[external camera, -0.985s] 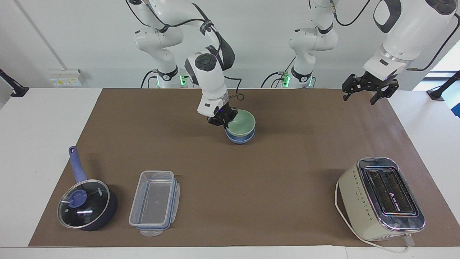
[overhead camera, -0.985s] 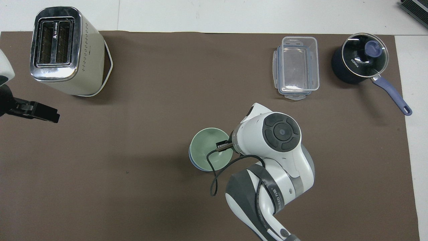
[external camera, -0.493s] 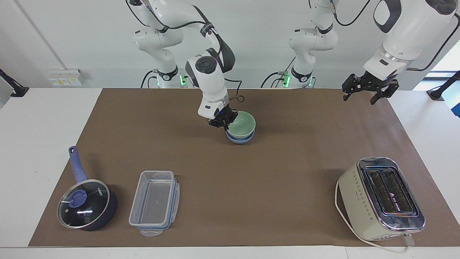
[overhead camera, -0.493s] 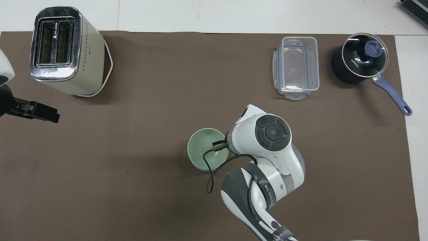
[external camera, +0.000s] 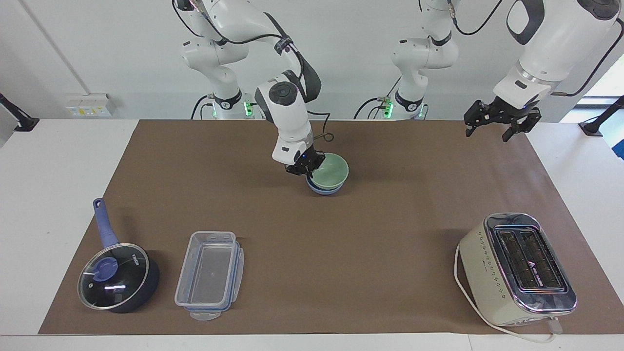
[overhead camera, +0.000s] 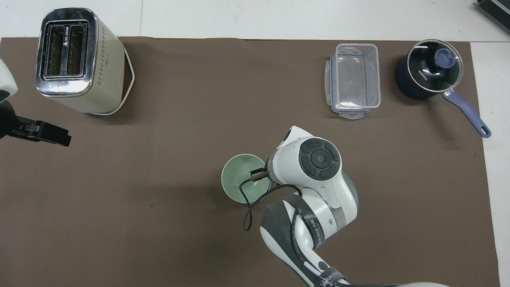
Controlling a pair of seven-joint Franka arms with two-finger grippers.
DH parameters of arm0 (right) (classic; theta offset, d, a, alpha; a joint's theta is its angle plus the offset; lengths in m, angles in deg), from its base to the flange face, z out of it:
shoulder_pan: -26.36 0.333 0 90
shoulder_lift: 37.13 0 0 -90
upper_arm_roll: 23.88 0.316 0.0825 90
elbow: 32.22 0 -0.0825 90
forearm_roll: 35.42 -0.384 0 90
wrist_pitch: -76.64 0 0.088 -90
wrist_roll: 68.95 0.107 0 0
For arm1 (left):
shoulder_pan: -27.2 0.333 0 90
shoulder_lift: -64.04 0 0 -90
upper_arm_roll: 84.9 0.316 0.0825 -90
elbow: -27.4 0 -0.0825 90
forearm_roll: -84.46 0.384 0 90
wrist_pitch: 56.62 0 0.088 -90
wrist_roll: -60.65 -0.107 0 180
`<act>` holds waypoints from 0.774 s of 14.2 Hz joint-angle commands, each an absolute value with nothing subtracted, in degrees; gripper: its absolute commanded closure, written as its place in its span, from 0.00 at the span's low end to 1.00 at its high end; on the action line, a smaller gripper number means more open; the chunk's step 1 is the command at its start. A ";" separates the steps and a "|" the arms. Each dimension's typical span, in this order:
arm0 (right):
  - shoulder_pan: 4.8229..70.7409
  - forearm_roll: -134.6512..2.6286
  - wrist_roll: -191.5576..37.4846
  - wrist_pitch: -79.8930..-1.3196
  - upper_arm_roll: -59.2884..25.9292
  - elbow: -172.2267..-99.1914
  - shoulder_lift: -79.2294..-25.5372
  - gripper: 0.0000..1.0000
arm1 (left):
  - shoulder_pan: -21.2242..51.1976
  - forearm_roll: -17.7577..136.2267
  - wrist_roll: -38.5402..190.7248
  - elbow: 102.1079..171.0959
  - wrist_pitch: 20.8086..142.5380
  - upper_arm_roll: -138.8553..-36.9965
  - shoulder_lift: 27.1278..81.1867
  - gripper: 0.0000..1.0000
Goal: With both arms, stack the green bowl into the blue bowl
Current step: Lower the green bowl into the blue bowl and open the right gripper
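The green bowl [external camera: 332, 169] sits nested in the blue bowl [external camera: 325, 188] on the brown mat, near the robots' edge at mid-table. Only a band of the blue bowl shows under it. My right gripper [external camera: 305, 168] is at the green bowl's rim on the side toward the right arm's end, shut on that rim. In the overhead view the green bowl [overhead camera: 239, 179] shows, the right wrist covers the gripper, and the blue bowl is almost hidden. My left gripper [external camera: 502, 127] hangs open and empty above the mat's corner at the left arm's end, waiting.
A cream toaster [external camera: 516, 268] stands at the left arm's end, farthest from the robots. A clear plastic container [external camera: 209, 274] and a dark blue glass-lidded saucepan [external camera: 117, 278] sit at the right arm's end, farthest from the robots. A black cable [overhead camera: 249, 207] dangles from the right wrist.
My right gripper has lowered the green bowl deeper into the blue bowl and shifted slightly toward the left arm's end. The left arm has not moved.
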State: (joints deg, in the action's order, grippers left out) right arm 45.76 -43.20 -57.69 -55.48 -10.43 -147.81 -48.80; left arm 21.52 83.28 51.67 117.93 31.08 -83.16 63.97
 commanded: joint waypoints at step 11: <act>46.04 -43.24 -57.44 -58.45 -10.52 -149.47 -49.08 1.00 | 22.02 83.67 51.33 119.60 31.27 -83.40 65.45 0.00</act>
